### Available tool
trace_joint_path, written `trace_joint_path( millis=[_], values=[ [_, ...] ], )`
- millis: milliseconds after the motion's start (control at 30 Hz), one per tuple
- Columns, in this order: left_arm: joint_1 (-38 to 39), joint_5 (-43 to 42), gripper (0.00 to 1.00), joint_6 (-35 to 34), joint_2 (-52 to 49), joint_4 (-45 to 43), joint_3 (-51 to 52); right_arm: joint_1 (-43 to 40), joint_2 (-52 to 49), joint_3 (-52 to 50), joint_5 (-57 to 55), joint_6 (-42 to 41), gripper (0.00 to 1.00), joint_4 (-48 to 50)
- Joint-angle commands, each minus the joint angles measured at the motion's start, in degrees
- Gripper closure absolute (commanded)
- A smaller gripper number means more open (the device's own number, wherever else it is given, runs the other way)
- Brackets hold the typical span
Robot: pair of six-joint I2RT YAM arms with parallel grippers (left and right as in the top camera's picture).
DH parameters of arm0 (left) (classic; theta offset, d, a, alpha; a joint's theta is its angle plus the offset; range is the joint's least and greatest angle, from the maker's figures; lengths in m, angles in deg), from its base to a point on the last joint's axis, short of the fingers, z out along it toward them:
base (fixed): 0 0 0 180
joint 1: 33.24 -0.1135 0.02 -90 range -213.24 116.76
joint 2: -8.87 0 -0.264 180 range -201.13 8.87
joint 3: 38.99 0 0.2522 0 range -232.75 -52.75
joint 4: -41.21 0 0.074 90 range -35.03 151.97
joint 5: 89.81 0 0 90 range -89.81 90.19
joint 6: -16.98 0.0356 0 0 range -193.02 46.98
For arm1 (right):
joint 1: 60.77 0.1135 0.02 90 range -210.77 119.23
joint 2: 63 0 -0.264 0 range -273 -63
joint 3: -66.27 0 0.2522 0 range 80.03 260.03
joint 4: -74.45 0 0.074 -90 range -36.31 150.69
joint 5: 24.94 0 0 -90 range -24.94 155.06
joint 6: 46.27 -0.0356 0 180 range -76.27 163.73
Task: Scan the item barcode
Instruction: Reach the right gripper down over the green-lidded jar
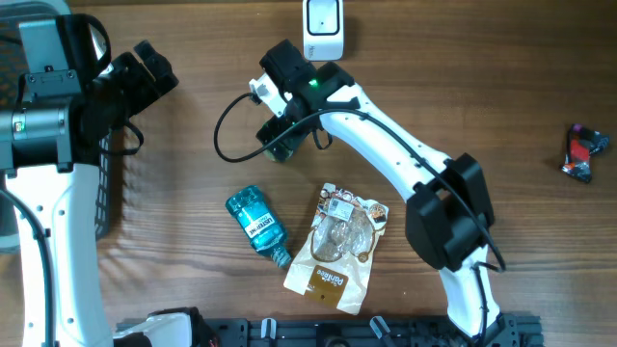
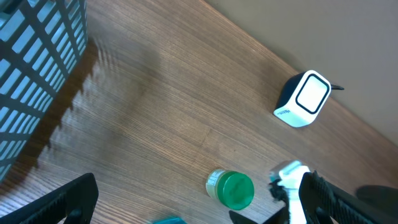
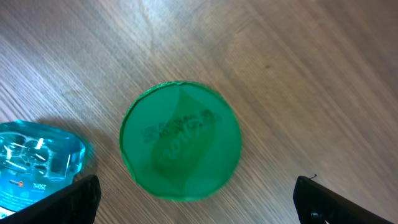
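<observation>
Evidently the reach-and-grasp step is in hand: the right tool [image 1: 281, 137] is hovering directly over the green-lidded container [image 3: 180, 140]. Its fingers [image 3: 68, 200] are standing spread wide to either side of the lid, touching nothing. The container is standing upright on the surface [image 1: 501, 77], between the barcode scanner [image 1: 323, 29] at the far edge and the teal mouthwash bottle [image 1: 256, 224], which is lying on its side. The left tool [image 1: 159, 69] is hanging released too, well apart from the items and near the slatted basket [image 2: 37, 81].

No barcode is showing on the lid, only faint print, so I am judging that the code is sitting on the container's side. The next move is calling for a straight descent and a closing around the container. After that come a lift and a tilt to face the scanner's window.

A brown snack pouch [image 1: 337, 249] is lying beside the bottle, and a small red-and-black packet [image 1: 583, 154] is resting far off to the right. The surface is showing a light wood grain, and a plain beige wall [image 2: 348, 31] is running behind it.
</observation>
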State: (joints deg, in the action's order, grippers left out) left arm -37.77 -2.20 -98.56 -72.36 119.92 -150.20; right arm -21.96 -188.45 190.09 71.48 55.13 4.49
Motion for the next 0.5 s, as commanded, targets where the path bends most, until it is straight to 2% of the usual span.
trace_joint_path(
  millis=[0,233,467],
  values=[
    [-0.3,0.6,0.0,0.7,-0.2,-0.1,-0.3,0.0,-2.2,0.1,3.5,3.5,0.0,0.8],
    [-0.3,0.6,0.0,0.7,-0.2,-0.1,-0.3,0.0,-2.8,0.1,8.8,4.1,0.0,5.3],
    [-0.3,0.6,0.0,0.7,-0.2,-0.1,-0.3,0.0,-5.6,0.1,8.9,5.3,0.0,4.2]
  ],
)
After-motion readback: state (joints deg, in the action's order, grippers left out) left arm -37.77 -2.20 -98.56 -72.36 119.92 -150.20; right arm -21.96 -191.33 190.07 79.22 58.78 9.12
